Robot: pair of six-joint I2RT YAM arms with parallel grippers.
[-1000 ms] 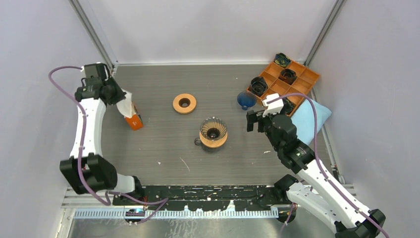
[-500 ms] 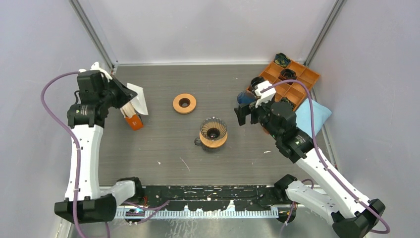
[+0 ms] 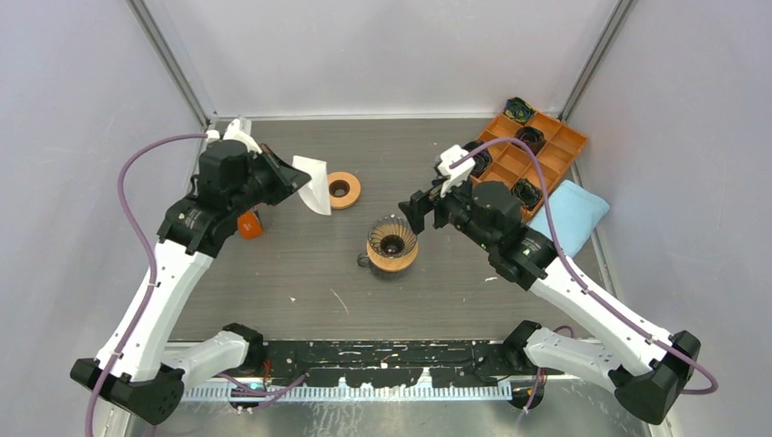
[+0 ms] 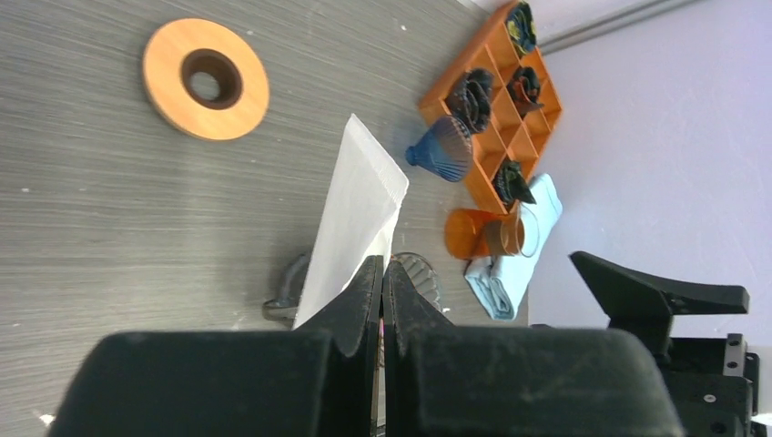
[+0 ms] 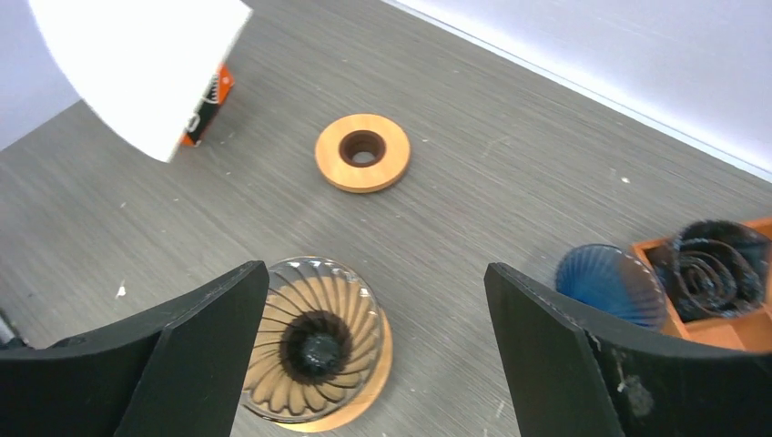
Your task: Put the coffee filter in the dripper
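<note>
A white paper coffee filter hangs pinched in my left gripper, left of and behind the dripper. In the left wrist view the filter sticks out from between the shut fingers of that gripper. The dripper is ribbed clear glass on a wooden base, standing mid-table with nothing inside it. My right gripper hovers open just right of and behind the dripper. Seen from the right wrist, this gripper has its left finger over the dripper's edge. The filter shows at upper left.
A wooden ring lies behind the dripper, near the filter. An orange box stands at the left. An orange compartment tray with dark bundles sits back right, a blue dripper beside it, and a blue cloth nearby.
The left arm swung right, carrying the filter from above the orange box toward the wooden ring. My right gripper moved left toward the dripper, still open.
</note>
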